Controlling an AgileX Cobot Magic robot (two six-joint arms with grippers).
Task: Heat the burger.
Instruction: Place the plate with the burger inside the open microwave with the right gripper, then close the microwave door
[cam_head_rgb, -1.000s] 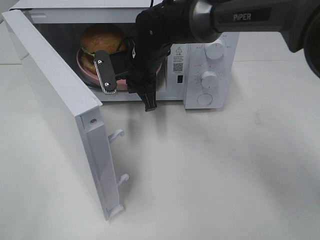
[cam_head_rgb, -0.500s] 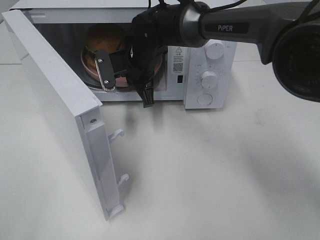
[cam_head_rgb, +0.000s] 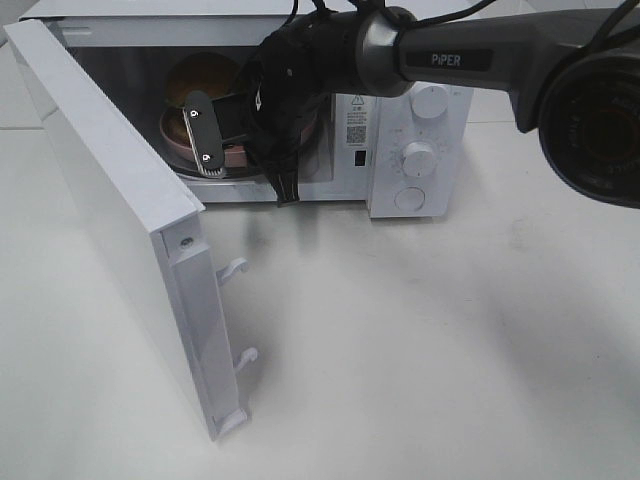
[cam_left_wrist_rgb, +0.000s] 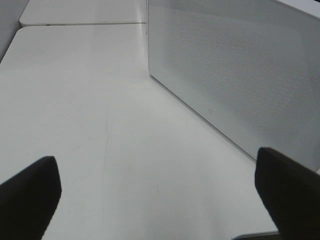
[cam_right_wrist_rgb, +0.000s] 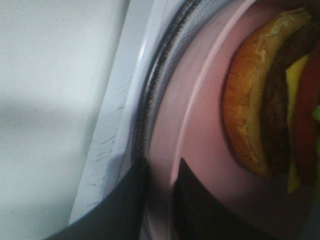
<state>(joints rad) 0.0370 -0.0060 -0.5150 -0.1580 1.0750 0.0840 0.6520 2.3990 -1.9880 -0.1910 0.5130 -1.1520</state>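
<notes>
Right gripper (cam_right_wrist_rgb: 161, 167) straddles the pink plate (cam_right_wrist_rgb: 200, 115) rim, burger (cam_right_wrist_rgb: 245, 100) just beyond it; pinching or loosened, I cannot tell. Left gripper (cam_left_wrist_rgb: 155, 170) gapes wide, empty

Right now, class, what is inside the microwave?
The burger on a pink plate sits inside the microwave. The right gripper hides the plate's right side and the cavity beyond.

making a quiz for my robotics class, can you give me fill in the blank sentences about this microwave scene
The glossy golden-brown burger sits on a round plate coloured ___.
Both are inside the white microwave, whose door stands ___.
The right arm's black fingers straddle the plate's ___.
Missing words: pink; open; rim.
</notes>
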